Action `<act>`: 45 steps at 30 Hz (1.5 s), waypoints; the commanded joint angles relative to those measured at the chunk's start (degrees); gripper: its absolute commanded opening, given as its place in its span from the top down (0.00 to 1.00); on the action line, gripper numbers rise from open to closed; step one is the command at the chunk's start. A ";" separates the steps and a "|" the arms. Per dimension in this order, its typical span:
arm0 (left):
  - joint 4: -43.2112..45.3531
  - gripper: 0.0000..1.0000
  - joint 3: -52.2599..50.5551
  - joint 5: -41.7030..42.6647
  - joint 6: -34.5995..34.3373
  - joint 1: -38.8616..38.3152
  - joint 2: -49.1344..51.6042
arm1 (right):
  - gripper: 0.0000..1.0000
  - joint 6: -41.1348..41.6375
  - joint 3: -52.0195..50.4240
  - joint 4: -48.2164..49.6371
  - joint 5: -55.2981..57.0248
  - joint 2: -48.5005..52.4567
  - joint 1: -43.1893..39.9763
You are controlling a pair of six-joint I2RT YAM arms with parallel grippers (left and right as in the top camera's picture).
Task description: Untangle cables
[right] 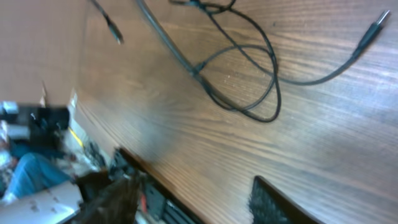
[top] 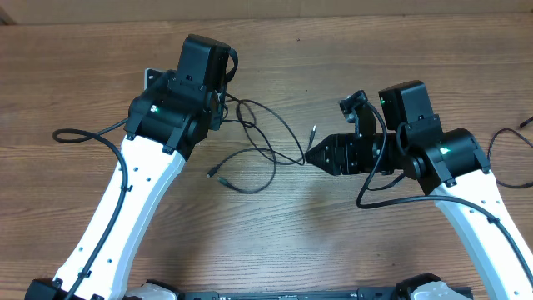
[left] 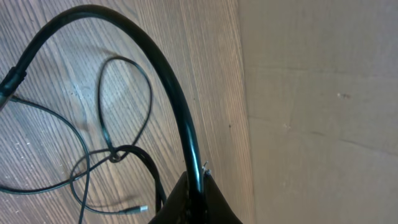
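Pinching one strand of the cables [left: 115, 157] tight in the closed left gripper [left: 196, 186], waiting with the right gripper [top: 315, 155] open and empty well above the loops on the table [top: 250, 242], needing next to grab one and pull gently.

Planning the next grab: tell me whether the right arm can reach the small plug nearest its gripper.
Probably yes. The right gripper is well above that plug, fingers apart, with nothing standing between them.
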 commanded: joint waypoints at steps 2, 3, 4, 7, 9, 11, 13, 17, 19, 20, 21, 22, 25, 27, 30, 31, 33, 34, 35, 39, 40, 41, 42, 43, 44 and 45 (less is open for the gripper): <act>0.00 0.96 0.42 -0.96 0.57 0.20 0.31 | 0.32 0.04 0.44 2.12 1.22 -0.07 0.24; 0.02 0.96 0.42 -0.31 1.46 0.20 0.31 | 0.29 0.04 0.44 3.02 1.20 -0.07 0.24; 0.04 0.96 0.42 0.31 2.34 0.20 0.31 | 0.25 0.00 0.44 3.91 1.20 -0.07 0.24; 0.15 0.96 0.42 2.21 4.48 0.20 0.31 | 0.19 -2.25 0.44 6.08 1.20 -0.07 0.24; 0.83 0.96 0.42 4.11 7.78 0.20 0.28 | 0.16 -8.57 0.44 7.17 1.22 0.22 0.24; 2.05 0.96 0.44 5.49 12.09 0.20 0.28 | 0.14 -16.11 0.44 8.13 1.25 0.90 0.24; 3.67 0.96 0.44 7.28 16.22 0.20 0.28 | 0.12 -20.70 0.44 9.42 1.20 1.88 0.24; 9.64 0.96 0.44 13.60 30.32 0.20 0.28 | 0.05 -21.62 0.44 12.94 -1.22 4.72 0.46; 12.09 0.96 0.44 15.80 36.79 0.20 0.28 | 0.04 -21.62 0.44 14.56 -4.04 6.36 1.36; 12.81 0.96 0.44 16.44 38.91 0.20 0.28 | 0.04 -21.62 0.44 15.26 -4.94 7.06 1.88; 13.05 0.96 0.44 16.83 39.87 0.20 0.28 | 0.04 -21.62 0.44 15.96 -5.51 7.74 2.54; 12.98 0.96 0.44 17.18 40.22 0.20 0.28 | 0.07 -21.62 0.44 16.61 -5.42 8.35 3.19; 13.03 0.96 0.44 19.02 43.21 0.20 0.28 | 0.34 -21.62 0.44 18.97 -5.22 9.77 4.55; 14.40 0.96 0.44 23.93 50.56 0.20 0.17 | 0.80 -21.53 0.44 21.73 -1.53 10.14 4.63; 16.06 0.96 0.55 31.61 67.91 0.20 -0.48 | 0.96 -17.18 1.38 25.68 6.82 9.99 3.67; 15.98 0.96 0.55 32.96 71.60 0.20 -0.63 | 0.96 -16.20 2.40 26.53 7.43 9.92 2.95; 14.91 0.96 0.55 34.75 77.40 0.20 -0.85 | 0.96 -16.15 5.29 27.52 6.27 9.88 1.46; 14.01 0.96 0.55 35.26 79.41 0.20 -0.85 | 0.96 -16.13 7.72 27.65 5.68 9.88 0.37; 12.94 0.96 0.52 35.26 81.15 0.17 -0.79 | 0.96 -16.09 9.60 27.63 5.70 9.88 -0.46; 9.35 0.96 0.52 35.19 84.06 0.15 -0.72 | 0.96 -12.22 18.08 27.45 5.73 9.86 -5.29; 8.57 0.96 0.52 34.91 84.76 0.15 -0.72 | 0.96 -11.34 19.98 27.32 5.73 9.86 -6.88; 7.96 0.96 0.50 34.18 85.24 0.17 -0.72 | 0.96 -10.93 21.33 27.23 5.73 9.86 -8.28; 7.39 0.96 0.48 32.72 85.20 0.17 -0.72 | 0.96 -10.75 22.60 27.30 5.75 9.79 -9.97; 6.71 0.96 0.48 30.95 85.15 0.20 -0.72 | 0.96 -10.78 23.80 27.47 5.77 9.75 -11.76; 6.08 0.96 0.48 29.18 85.15 0.20 -0.72 | 0.96 -10.49 25.00 27.87 5.77 9.75 -13.86; 5.29 0.96 0.48 26.88 85.15 0.20 -0.72 | 0.96 -9.84 25.90 28.33 5.73 9.75 -15.63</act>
